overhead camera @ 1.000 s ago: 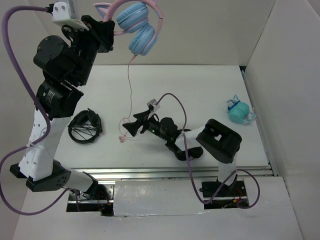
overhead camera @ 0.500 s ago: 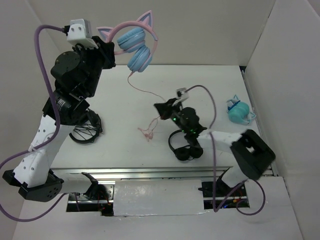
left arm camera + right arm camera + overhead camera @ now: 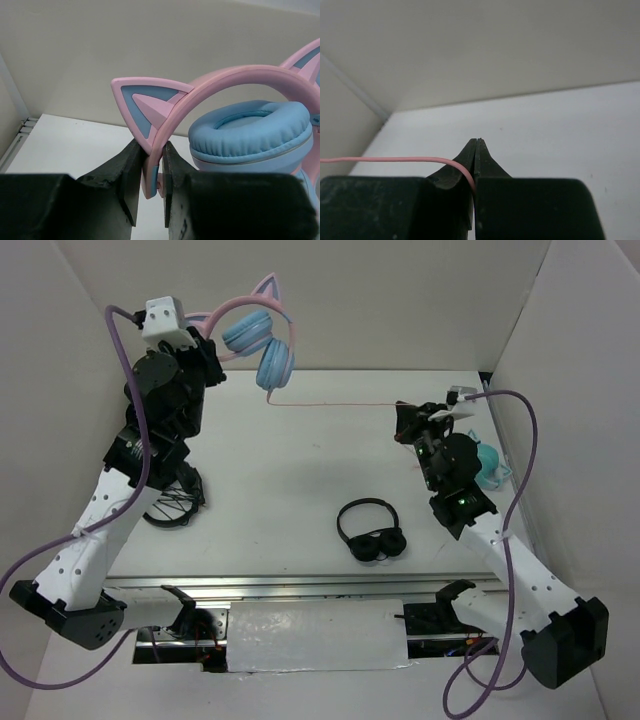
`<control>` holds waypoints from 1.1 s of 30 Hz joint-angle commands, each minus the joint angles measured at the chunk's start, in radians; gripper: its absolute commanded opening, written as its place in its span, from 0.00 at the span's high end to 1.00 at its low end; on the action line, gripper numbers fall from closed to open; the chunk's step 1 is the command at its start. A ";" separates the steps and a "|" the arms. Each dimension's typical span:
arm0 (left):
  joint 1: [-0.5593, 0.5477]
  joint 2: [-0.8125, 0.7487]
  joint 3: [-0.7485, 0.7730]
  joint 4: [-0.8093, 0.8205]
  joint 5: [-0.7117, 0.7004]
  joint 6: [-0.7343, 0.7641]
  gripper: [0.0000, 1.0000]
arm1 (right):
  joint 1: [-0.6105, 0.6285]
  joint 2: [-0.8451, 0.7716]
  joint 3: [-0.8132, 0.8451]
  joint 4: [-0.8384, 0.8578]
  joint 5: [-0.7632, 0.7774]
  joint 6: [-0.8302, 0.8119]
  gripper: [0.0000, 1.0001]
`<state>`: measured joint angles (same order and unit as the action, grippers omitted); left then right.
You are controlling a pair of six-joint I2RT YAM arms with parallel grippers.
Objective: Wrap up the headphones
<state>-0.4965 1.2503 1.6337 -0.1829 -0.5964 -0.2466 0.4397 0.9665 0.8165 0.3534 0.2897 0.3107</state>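
The headphones (image 3: 258, 340), pink-banded with cat ears and light blue ear cups, hang in the air at the back left. My left gripper (image 3: 212, 352) is shut on their pink band (image 3: 165, 132) just below one cat ear. The thin pink cable (image 3: 335, 404) runs taut and nearly level from the lower ear cup to my right gripper (image 3: 404, 423), held above the table's right side. In the right wrist view the cable (image 3: 395, 160) enters from the left and is pinched between the shut fingers (image 3: 476, 165).
A plain black pair of headphones (image 3: 371, 531) lies on the table in front of the right arm. A teal pair (image 3: 482, 465) sits by the right wall. A black wire tangle (image 3: 170, 497) lies beside the left arm. White walls enclose the table.
My right gripper has shut on the pink cable and swung from the table's middle to the right, pulling it straight. The left arm has lowered the headphones.
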 commanded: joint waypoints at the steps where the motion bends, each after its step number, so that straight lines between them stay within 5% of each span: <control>1: 0.047 -0.052 0.008 0.152 0.020 -0.062 1.00 | -0.064 0.058 0.021 -0.197 -0.122 -0.028 1.00; 7: 0.110 -0.132 -0.121 0.238 0.260 -0.046 1.00 | -0.165 0.149 0.053 -0.275 -0.285 -0.039 1.00; 18: 0.138 -0.155 -0.371 0.292 1.054 0.222 1.00 | -0.205 0.296 0.211 -0.399 -0.574 -0.186 1.00; 26: 0.061 -0.111 -0.486 0.186 1.066 0.438 1.00 | -0.151 0.521 0.658 -0.738 -0.402 -0.168 1.00; 33: -0.053 -0.046 -0.526 0.103 0.749 0.463 1.00 | -0.078 0.637 0.940 -0.906 -0.341 -0.177 1.00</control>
<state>-0.5117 1.1812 1.0882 -0.1070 0.3004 0.1898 0.3267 1.6001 1.6638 -0.4488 -0.1204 0.1463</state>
